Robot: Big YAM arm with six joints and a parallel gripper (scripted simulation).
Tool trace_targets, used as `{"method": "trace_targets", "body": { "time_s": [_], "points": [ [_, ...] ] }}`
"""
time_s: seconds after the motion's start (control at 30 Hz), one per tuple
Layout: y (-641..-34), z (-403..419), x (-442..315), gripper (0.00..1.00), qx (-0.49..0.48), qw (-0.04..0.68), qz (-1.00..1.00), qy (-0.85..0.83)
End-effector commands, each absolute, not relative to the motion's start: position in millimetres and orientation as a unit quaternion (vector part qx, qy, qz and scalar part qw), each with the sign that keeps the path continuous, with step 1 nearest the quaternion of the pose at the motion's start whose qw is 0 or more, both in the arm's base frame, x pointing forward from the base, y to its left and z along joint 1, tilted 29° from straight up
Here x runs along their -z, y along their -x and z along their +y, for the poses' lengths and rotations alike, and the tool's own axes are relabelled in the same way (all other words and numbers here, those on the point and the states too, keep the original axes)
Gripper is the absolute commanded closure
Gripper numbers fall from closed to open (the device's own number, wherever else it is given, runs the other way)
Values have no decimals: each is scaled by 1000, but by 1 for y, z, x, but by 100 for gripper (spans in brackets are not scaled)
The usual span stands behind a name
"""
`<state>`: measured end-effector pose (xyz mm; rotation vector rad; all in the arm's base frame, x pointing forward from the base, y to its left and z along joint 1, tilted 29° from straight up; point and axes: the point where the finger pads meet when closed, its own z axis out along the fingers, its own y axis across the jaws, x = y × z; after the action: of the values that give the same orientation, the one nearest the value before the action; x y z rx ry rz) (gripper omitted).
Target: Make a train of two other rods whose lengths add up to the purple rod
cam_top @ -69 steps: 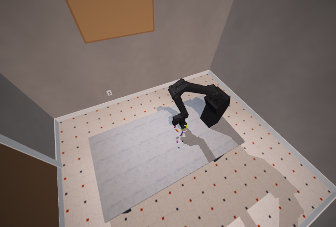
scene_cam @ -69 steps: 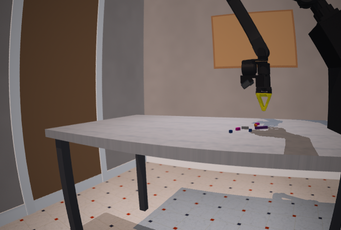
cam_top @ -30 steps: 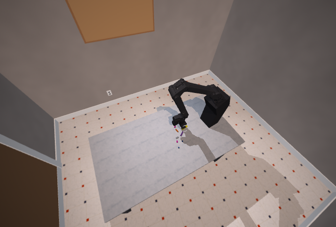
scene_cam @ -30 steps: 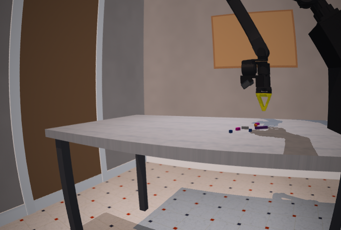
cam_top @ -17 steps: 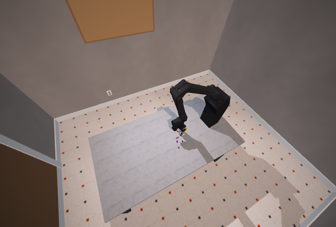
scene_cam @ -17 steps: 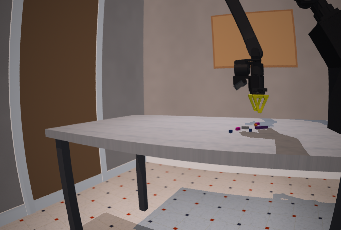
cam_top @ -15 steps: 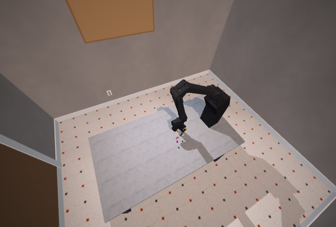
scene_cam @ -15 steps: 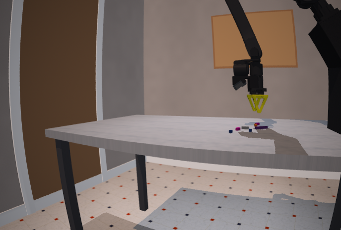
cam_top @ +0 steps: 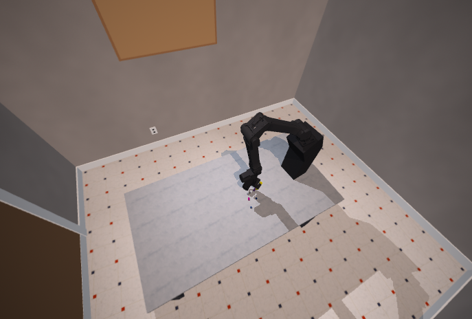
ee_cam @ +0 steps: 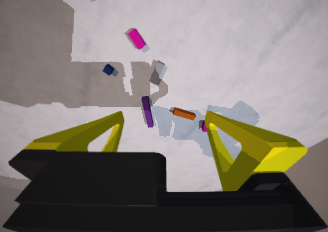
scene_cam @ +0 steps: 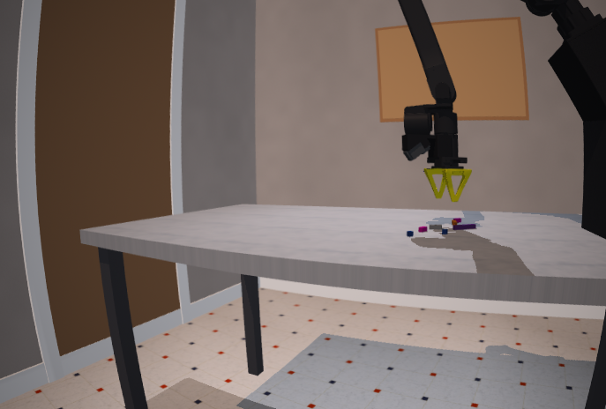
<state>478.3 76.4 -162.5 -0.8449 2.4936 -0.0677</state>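
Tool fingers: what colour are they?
Yellow, on a black body. The tool fingers show best in the wrist view, spread wide open above the rods.

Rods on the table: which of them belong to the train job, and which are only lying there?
For the job: purple rod (the length to match); orange rod; near magenta rod, either magenta would serve.

Lying about: grey rod; far magenta rod; one blue rod; another blue rod.

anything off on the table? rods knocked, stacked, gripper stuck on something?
Nothing stands out. Purple rod, orange rod, grey rod, two magenta rods and a blue rod lie flat and apart, scattered at mixed angles. Gripper hangs open above them, empty.
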Motion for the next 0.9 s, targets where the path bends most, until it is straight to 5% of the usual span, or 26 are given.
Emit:
{"method": "trace_targets", "body": {
  "time_s": [0.0, 0.87],
  "points": [
    [-472, 74, 168, 0, 27, 238, 913, 330],
    [-507, 133, 128, 0, 81, 248, 820, 509]
  ]
}}
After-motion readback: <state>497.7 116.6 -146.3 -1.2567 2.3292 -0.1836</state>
